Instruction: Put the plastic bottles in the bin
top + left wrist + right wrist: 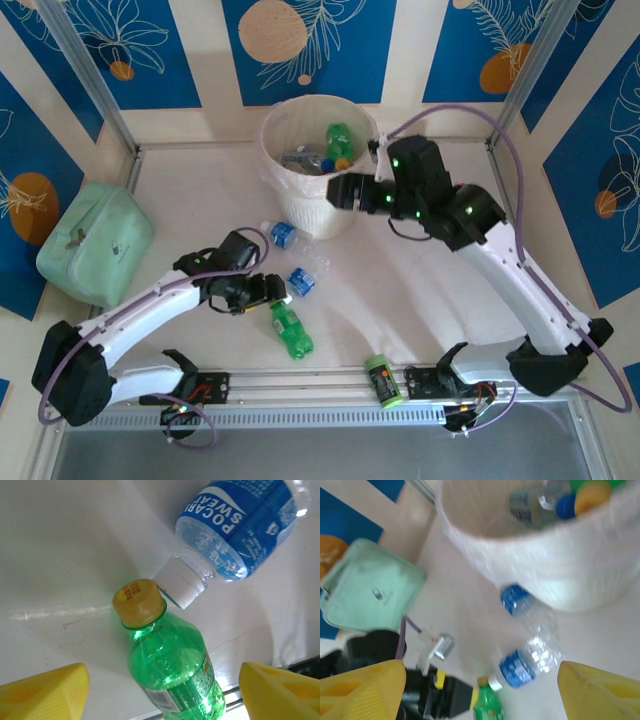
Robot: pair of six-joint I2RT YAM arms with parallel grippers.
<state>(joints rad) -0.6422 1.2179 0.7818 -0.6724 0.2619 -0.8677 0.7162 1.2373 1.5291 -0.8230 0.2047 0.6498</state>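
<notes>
Left gripper: jaws open, straddling the green bottle, clear of it. Right gripper: jaws open, empty, beside the bin, possibly touching

Bright even light; soft shadows; glare on table; right wrist view blurred

One green bottle, two blue-labelled bottles, one bin holding at least two more, one mint case, one canister
</notes>
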